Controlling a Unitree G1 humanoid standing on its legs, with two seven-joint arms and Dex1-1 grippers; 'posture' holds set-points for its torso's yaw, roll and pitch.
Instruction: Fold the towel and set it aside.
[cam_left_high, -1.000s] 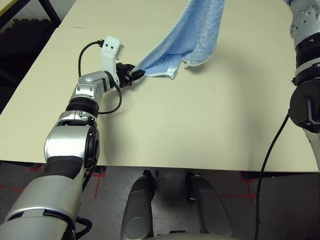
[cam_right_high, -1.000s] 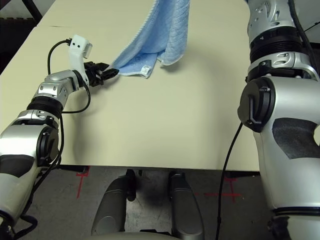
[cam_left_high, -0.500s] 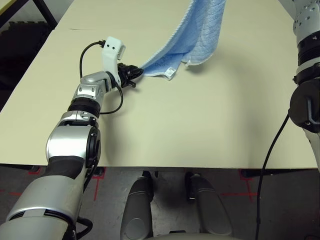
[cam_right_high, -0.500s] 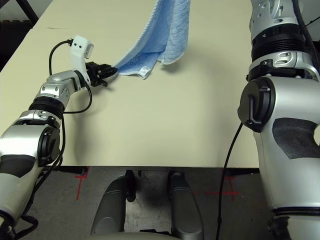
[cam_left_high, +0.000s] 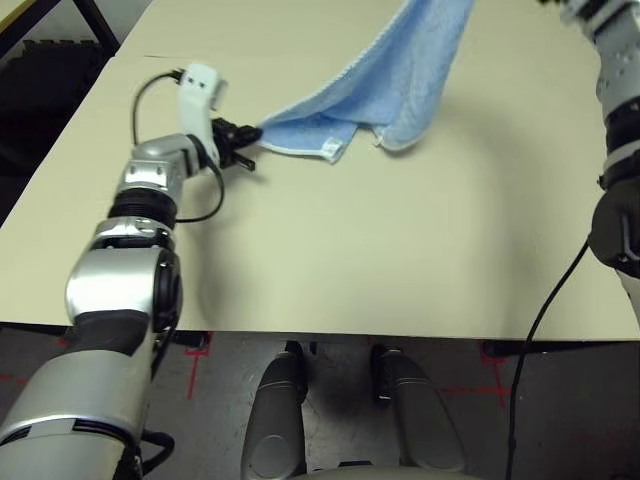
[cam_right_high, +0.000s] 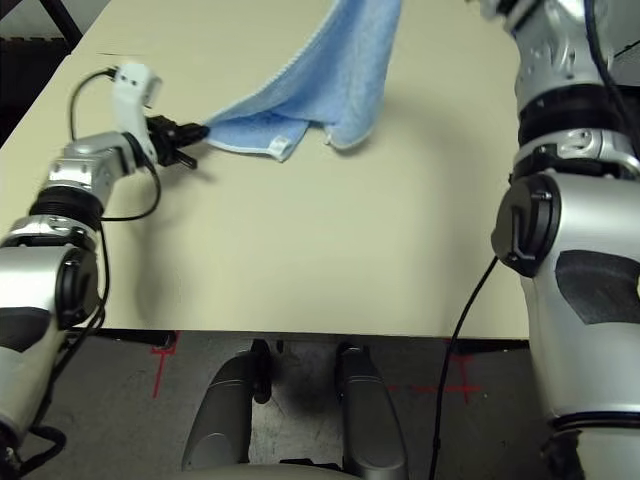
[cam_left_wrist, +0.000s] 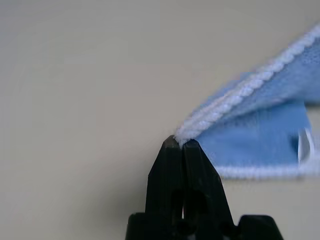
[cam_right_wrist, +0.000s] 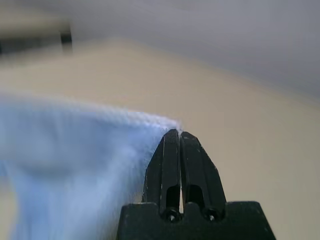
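Left wrist view shows the left gripper (cam_left_wrist: 179, 142) pinched on a white-edged corner of the towel (cam_left_high: 380, 85); the right gripper (cam_right_wrist: 176, 134) pinches another corner. Between them the towel hangs above the table (cam_left_high: 400, 250). Judged step: spreading before folding. Next calls for laying it flat.

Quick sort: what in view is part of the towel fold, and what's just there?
In the job:
- towel, light blue, stretched between both grippers
- left gripper, shut on a white-edged corner
- right gripper, shut on the other end

Just there:
- table, tan top
- red tape marks on the floor
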